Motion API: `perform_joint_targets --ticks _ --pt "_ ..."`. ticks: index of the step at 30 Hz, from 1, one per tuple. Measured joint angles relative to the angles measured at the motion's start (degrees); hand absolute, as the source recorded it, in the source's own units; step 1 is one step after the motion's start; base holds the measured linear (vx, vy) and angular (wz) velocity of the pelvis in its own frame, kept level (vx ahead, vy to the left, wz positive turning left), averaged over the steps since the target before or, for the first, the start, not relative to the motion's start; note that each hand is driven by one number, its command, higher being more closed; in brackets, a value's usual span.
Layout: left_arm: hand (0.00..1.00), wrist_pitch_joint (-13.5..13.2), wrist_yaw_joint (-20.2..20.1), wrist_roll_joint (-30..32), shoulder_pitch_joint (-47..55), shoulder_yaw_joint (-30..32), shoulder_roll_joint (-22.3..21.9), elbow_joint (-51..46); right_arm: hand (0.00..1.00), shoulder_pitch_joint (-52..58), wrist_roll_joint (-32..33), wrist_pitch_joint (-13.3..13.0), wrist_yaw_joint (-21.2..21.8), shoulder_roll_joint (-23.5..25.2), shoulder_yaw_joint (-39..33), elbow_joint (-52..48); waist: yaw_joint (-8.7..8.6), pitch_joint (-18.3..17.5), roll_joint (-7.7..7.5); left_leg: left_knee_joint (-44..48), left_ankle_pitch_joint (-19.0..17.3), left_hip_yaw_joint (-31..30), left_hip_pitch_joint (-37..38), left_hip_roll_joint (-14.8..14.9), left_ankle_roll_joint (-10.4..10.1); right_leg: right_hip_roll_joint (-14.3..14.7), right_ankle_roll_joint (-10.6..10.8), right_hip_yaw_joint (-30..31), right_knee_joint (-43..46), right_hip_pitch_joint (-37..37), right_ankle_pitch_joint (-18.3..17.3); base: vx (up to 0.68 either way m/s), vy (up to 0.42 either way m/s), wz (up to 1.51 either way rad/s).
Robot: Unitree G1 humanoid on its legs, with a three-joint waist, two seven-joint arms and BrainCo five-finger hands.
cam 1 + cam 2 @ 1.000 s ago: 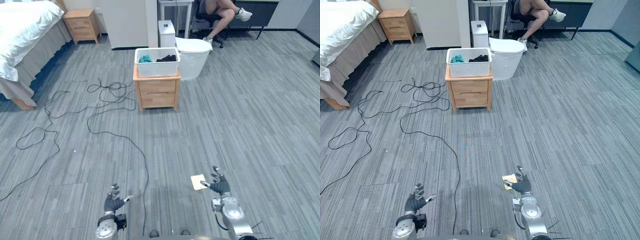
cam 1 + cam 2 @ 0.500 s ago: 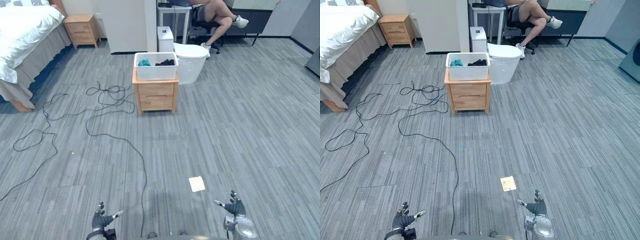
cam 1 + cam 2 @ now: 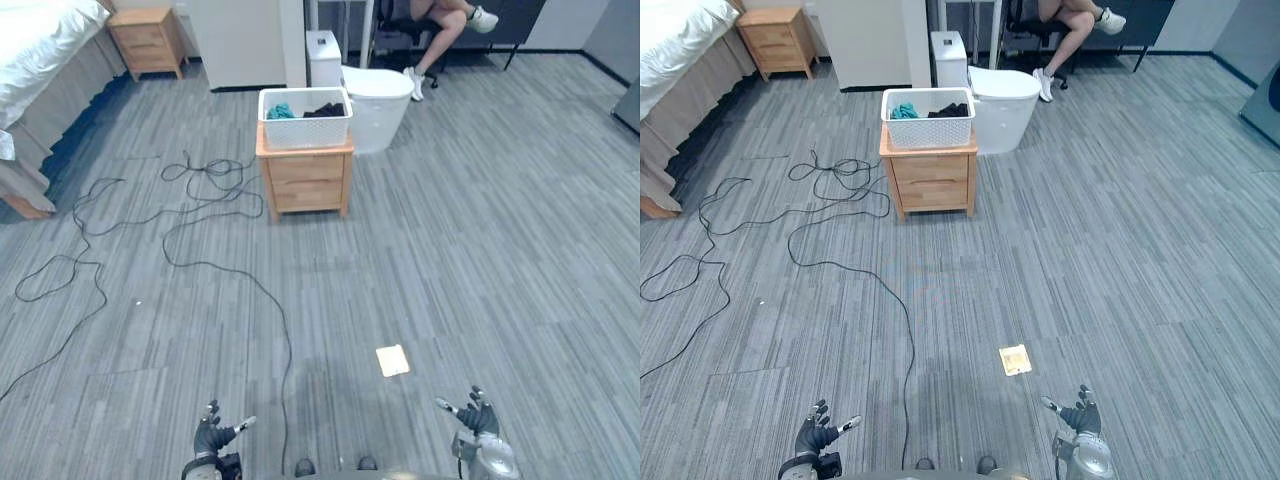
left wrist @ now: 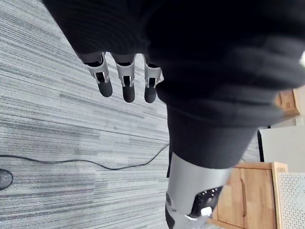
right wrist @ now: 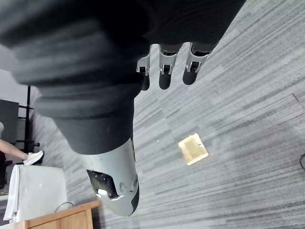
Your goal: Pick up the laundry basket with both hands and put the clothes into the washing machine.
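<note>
Grey striped carpet floor (image 3: pixel 480 250) covers the room, and nearest to the robot both hands hang low over it, well apart from each other. The left hand (image 3: pixel 213 437) has its fingers (image 4: pixel 124 83) straight and spread, with nothing in it; the right hand (image 3: pixel 476 418) likewise has its fingers (image 5: pixel 164 71) straight and its thumb out to the side, and it carries nothing. Just ahead of the right hand, a small tan square (image 3: pixel 392 360) lies flat on the floor. Well beyond that stands the surface (image 3: pixel 305 180), a small wooden cabinet with two drawers. The white laundry basket (image 3: pixel 305 128) sits squarely on top of it, far from both hands, and holds a teal garment (image 3: pixel 280 111) on its left side and dark clothes (image 3: pixel 323 110) on its right. Just beside the surface, behind and to its right, is a low white toilet with its lid down, and a narrow white box (image 3: pixel 323 58) stands just behind the basket. Farther back, a bed (image 3: pixel 40 60) with white bedding runs along the left side, with a second wooden nightstand (image 3: pixel 145 38) next to it. At the far end, a person (image 3: pixel 440 20) sits on a dark chair with their legs crossed.
</note>
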Motion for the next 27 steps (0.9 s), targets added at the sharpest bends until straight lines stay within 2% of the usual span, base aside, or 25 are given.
perform_joint_targets --ticks 2,3,4,5,6,8,9,10,12,14,15,17,18,19,20,21,22,23,24,26,27 --pt "0.00 0.0 0.0 -0.9 0.2 -0.1 -0.1 -1.3 0.00 -1.3 0.0 0.0 -0.1 0.0 0.2 -0.1 0.55 0.3 0.53 3.6 -2.8 1.7 -1.7 0.3 0.4 -0.1 0.7 1.5 4.2 -2.6 -2.3 0.05 0.057 -0.47" --pt "0.00 0.0 0.0 -0.9 0.1 -0.3 -0.1 -2.2 0.00 -1.8 0.0 0.0 -0.1 0.0 0.5 -0.2 0.60 0.6 0.81 5.9 -5.1 2.3 -2.5 0.2 1.0 -0.5 1.7 2.1 10.2 -5.2 -5.5 0.05 0.078 -0.25" --pt "0.00 -0.1 0.0 -0.9 0.1 -0.4 -0.1 -2.6 0.00 -1.8 0.0 0.0 -0.1 0.0 0.8 -0.2 0.66 0.7 0.66 6.9 -6.0 2.6 -2.6 0.0 1.0 -0.9 2.5 2.3 13.7 -6.5 -7.3 0.05 0.102 -0.23" --pt "0.00 -0.1 0.0 -1.0 -0.2 -0.8 0.0 -2.5 0.00 -1.7 0.0 0.0 -0.1 0.0 1.6 -0.3 0.99 1.2 0.77 8.1 -7.5 2.9 -2.4 -0.3 1.8 -1.7 4.0 1.8 21.7 -9.5 -9.6 0.07 0.095 -0.16" --pt "0.00 -0.1 0.0 -1.0 -0.4 -1.7 0.3 -2.6 0.00 -1.6 0.0 0.1 -0.1 0.1 2.6 -0.7 0.95 2.2 0.93 8.7 -8.9 2.6 -0.8 -0.4 2.2 -2.4 4.6 0.0 30.9 -12.8 -10.1 0.12 0.094 -0.08" --pt "0.00 -0.1 0.0 -1.0 -0.8 -3.1 1.3 -2.6 0.00 -1.0 -0.2 0.2 0.1 0.2 4.1 -2.3 0.76 3.6 0.85 8.9 -9.6 2.2 1.7 -0.8 3.6 -3.8 4.1 -3.1 40.2 -17.0 -12.8 0.23 0.083 0.07" --pt "0.00 0.0 0.0 -1.0 -0.8 -3.1 1.5 -2.6 0.00 -1.1 -0.2 0.1 0.1 0.1 4.7 -2.9 0.27 4.1 1.05 8.9 -10.4 1.3 2.9 -0.8 3.7 -4.3 3.6 -5.1 40.7 -18.8 -14.2 0.35 0.071 0.26" --pt "0.00 0.0 0.1 -1.0 -1.0 -3.1 1.6 -2.6 0.00 -1.2 -0.2 0.1 0.1 -0.1 5.0 -3.4 -0.28 4.4 0.60 8.7 -10.7 0.5 4.0 -0.6 3.8 -4.1 3.1 -5.8 39.7 -19.7 -14.6 0.33 0.038 0.39" --pt "0.00 0.0 0.1 -1.0 -2.3 -3.1 1.7 -2.5 0.00 -1.6 -0.2 0.0 0.0 -0.5 5.1 -4.6 -1.20 5.8 1.24 8.0 -11.5 -1.7 6.0 0.5 3.5 -3.2 2.7 -7.1 35.4 -22.8 -14.2 0.39 -0.009 0.65" --pt "0.00 -0.1 0.2 -1.0 -4.0 -3.8 1.5 -2.5 0.00 -1.9 -0.2 0.0 0.0 -1.2 5.2 -4.9 -1.82 7.2 1.58 5.7 -12.1 -4.2 9.5 2.2 2.2 -1.8 2.4 -8.4 26.6 -25.7 -10.3 0.51 -0.055 0.75" --pt "0.00 -0.2 0.3 -0.9 -4.1 -4.5 1.7 -2.4 0.00 -1.2 -0.5 0.0 -0.1 -1.3 5.4 -5.5 -1.90 7.5 1.59 5.1 -13.0 -5.4 11.3 2.3 0.4 -1.3 1.9 -8.0 21.5 -26.5 -6.7 0.53 -0.085 0.59" --pt "0.00 -0.2 0.4 -0.9 -3.5 -4.6 1.9 -2.1 0.00 -0.1 -0.8 0.0 0.0 -1.3 6.5 -5.9 -2.01 6.8 0.16 5.7 -14.6 -6.2 13.6 2.1 -2.5 -1.4 -1.0 -7.1 20.3 -27.4 -2.8 0.59 -0.153 0.56" --pt "0.00 -0.2 0.3 -0.8 -3.4 -4.6 1.0 -1.3 0.00 1.0 -0.9 0.1 0.1 -1.4 6.7 -6.2 -2.42 6.1 0.56 11.0 -15.6 -7.6 13.3 3.5 -4.1 -1.3 -4.3 -7.7 25.6 -27.5 -0.3 0.63 -0.205 0.49" --pt "0.00 -0.2 0.2 -0.8 -3.1 -4.7 0.7 -1.3 0.00 1.3 -1.2 0.1 0.1 -1.3 6.7 -6.3 -2.34 6.0 1.22 15.4 -15.1 -7.5 11.8 4.1 -5.2 -1.0 -4.5 -8.4 26.3 -27.0 -2.0 0.77 -0.254 0.44" --pt "0.00 -0.1 0.1 -0.8 -2.9 -4.4 0.1 -1.1 0.00 0.9 -1.9 0.1 0.2 -1.2 6.9 -6.6 -2.35 6.4 2.05 27.9 -12.0 -6.2 6.5 5.8 -10.4 0.0 -5.3 -8.6 26.3 -25.1 -4.6 0.52 -0.179 0.11" --pt "0.00 -0.1 0.1 -0.8 -2.7 -4.0 -0.4 -1.0 0.00 0.8 -1.9 0.1 0.2 -1.4 7.3 -6.7 -2.19 6.8 2.65 35.6 -8.5 -5.6 2.9 7.1 -12.7 0.9 -5.9 -8.7 25.3 -23.3 -5.2 0.67 -0.235 -0.05" --pt "0.00 0.0 0.1 -0.8 -2.3 -3.2 -1.3 -1.0 0.00 0.6 -1.9 0.1 0.1 -1.5 8.0 -6.7 -1.33 7.2 3.96 50.3 -3.2 -5.0 -2.9 10.4 -13.9 3.2 -6.9 -8.9 22.4 -18.4 -6.0 0.68 -0.213 -0.20" --pt "0.00 0.0 0.1 -0.8 -2.2 -2.4 -1.5 -1.0 0.00 0.5 -1.9 0.1 0.0 -1.0 8.5 -6.8 -1.07 7.4 3.79 58.7 -4.3 -3.5 -6.4 12.5 -12.1 4.5 -7.6 -8.8 20.2 -14.2 -6.5 0.80 -0.219 -0.20" --pt "0.00 0.0 0.0 -0.8 -2.7 -2.1 -1.5 -1.4 0.00 0.5 -1.9 0.0 -0.1 0.2 8.5 -7.6 -0.17 8.4 2.20 64.5 -6.4 -0.8 -10.9 13.7 -8.7 4.8 -8.8 -8.1 16.4 -6.9 -7.3 0.75 -0.176 -0.04" --pt "0.00 -0.2 0.0 -0.8 -2.7 -2.1 -1.8 -2.5 0.00 0.9 -1.8 -0.1 -0.1 1.0 8.4 -9.3 0.28 8.6 0.86 63.2 -8.0 1.7 -15.7 13.7 -6.0 4.7 -8.9 -7.2 11.3 -0.6 -7.4 0.58 -0.114 -0.03" --pt "0.00 -0.5 -0.1 -0.8 -3.0 -2.2 -1.8 -2.6 0.00 0.8 -1.8 -0.3 -0.1 1.1 8.4 -10.0 1.19 8.3 0.35 58.2 -8.8 3.1 -20.5 13.3 -4.8 4.6 -8.5 -6.6 7.4 3.0 -7.7 0.44 -0.046 -0.18"
